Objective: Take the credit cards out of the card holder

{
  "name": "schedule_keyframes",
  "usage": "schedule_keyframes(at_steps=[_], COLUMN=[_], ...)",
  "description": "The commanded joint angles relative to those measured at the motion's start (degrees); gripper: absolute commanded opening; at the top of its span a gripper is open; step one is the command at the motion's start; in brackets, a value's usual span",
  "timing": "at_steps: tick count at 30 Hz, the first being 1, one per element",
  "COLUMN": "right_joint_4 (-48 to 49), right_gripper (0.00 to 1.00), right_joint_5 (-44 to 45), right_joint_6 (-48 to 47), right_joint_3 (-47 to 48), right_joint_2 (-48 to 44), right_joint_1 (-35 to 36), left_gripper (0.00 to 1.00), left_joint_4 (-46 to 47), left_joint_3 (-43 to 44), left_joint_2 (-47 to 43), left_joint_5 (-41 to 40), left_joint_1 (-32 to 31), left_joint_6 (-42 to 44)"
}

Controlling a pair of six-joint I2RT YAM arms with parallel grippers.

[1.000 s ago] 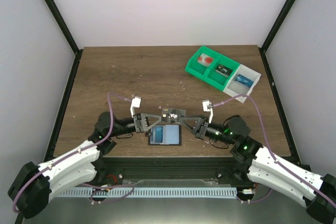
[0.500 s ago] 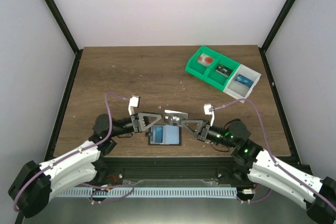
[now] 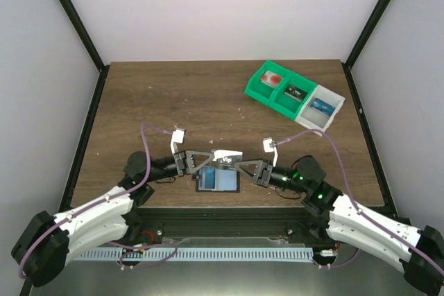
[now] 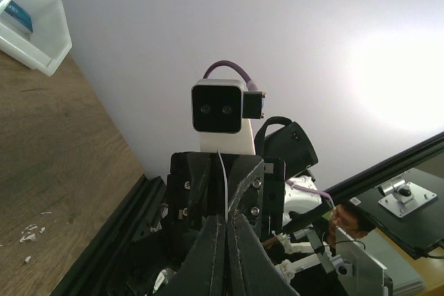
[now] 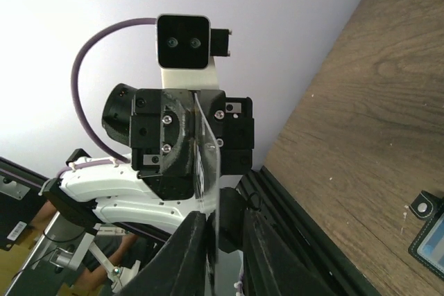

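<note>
Two robot arms meet over a wooden table [image 3: 173, 102], a single pale card [image 3: 227, 157] stretched between them just above its near edge. The left gripper [image 3: 210, 159] is clamped tight on one end of the card. In the left wrist view the card appears only as a thin upright line rising from the closed tips of that gripper [image 4: 226, 221]. The right gripper [image 3: 241, 164] faces it from the other side. In the right wrist view its fingers [image 5: 191, 247] are slightly parted, the gap wider than the translucent card [image 5: 207, 164] that stands on edge between them.

The card holder [image 3: 218, 179] lies flat on the table directly below the card, near the front edge and between the two arms. Its pale blue face is turned up inside a black border. One corner of the holder [image 5: 431, 235], with its small black tab, shows at the lower right of the right wrist view.

Well apart, at the far right corner of the table, a green and white tray [image 3: 295, 95] sits at an angle, with small items in its compartments.
</note>
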Motion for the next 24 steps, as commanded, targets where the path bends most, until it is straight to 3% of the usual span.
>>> schedule_keyframes(at_steps=[1, 6, 10, 13, 14, 18, 24], right_joint_4=[-2.54, -0.98, 1.37, 3.06, 2.96, 1.82, -10.99], right_gripper=[0.18, 0.17, 0.01, 0.01, 0.01, 0.0, 0.01], right_joint_5=[0.89, 2.45, 0.89, -0.1, 0.29, 2.78, 9.18], right_joint_6=[-0.54, 2.8, 3.54, 3.36, 3.21, 1.6, -7.36], right_joint_3=[1.29, -1.13, -1.39, -1.57, -1.61, -0.41, 7.99], right_joint_2=[-2.91, -5.21, -3.66, -2.59, -2.6, -2.06, 0.21], right_joint_1=[-0.06, -0.06, -0.06, -0.06, -0.06, -0.07, -1.48], left_gripper=[0.0, 0.0, 0.0, 0.0, 0.05, 0.49, 0.8], left_joint_4=[1.98, 2.18, 2.19, 1.41, 0.65, -4.52, -26.57], left_joint_3=[-1.18, -1.99, -2.23, -2.52, -2.48, -1.27, 5.51], left_joint_2=[-1.62, -2.25, -2.5, -2.79, -2.79, -3.26, -5.1], left_joint_5=[-0.61, -1.28, -1.42, -1.89, -2.17, -2.44, -5.75], left_joint_1=[0.11, 0.14, 0.08, 0.11, 0.09, 0.31, 0.63], left_joint_6=[-0.17, -0.73, -0.65, -0.5, -0.39, 1.66, 14.52])
